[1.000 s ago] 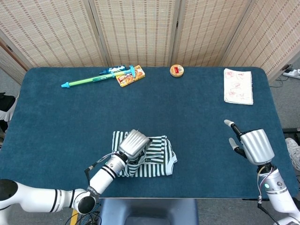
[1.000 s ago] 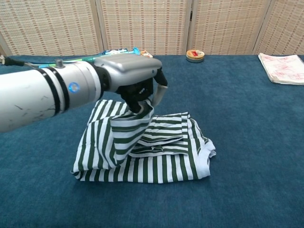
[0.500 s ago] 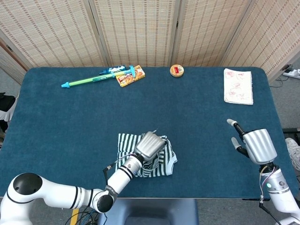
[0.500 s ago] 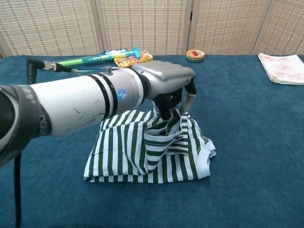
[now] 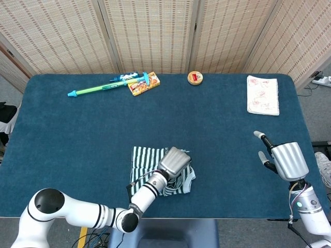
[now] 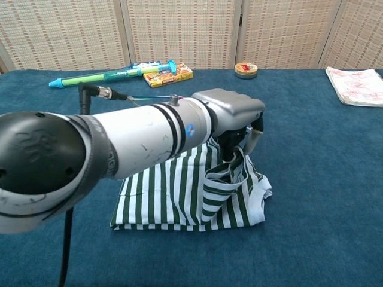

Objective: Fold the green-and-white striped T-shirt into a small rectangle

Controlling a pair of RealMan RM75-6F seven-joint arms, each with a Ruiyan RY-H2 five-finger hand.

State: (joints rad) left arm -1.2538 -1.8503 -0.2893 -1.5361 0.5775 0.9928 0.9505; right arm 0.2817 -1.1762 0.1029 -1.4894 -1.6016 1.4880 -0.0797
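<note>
The green-and-white striped T-shirt [image 5: 146,160] [image 6: 179,194] lies bunched near the table's front edge, partly doubled over on itself. My left hand [image 5: 174,160] [image 6: 234,113] hovers over the shirt's right side and grips a fold of the fabric, lifted above the rest. Its arm covers much of the shirt in the chest view. My right hand [image 5: 282,159] is far off at the right edge of the table, fingers spread, holding nothing; only the head view shows it.
At the back of the blue table [image 5: 217,129] lie a green toy water gun [image 5: 101,88] [image 6: 108,75], a yellow snack box [image 5: 143,85] [image 6: 169,75], a small round tin [image 5: 195,78] [image 6: 246,69] and a notebook [image 5: 262,95] [image 6: 357,85] at the right.
My left hand has carried the lifted fold from the shirt's left side across to its right, narrowing the shirt. My right hand drifted slightly right.
</note>
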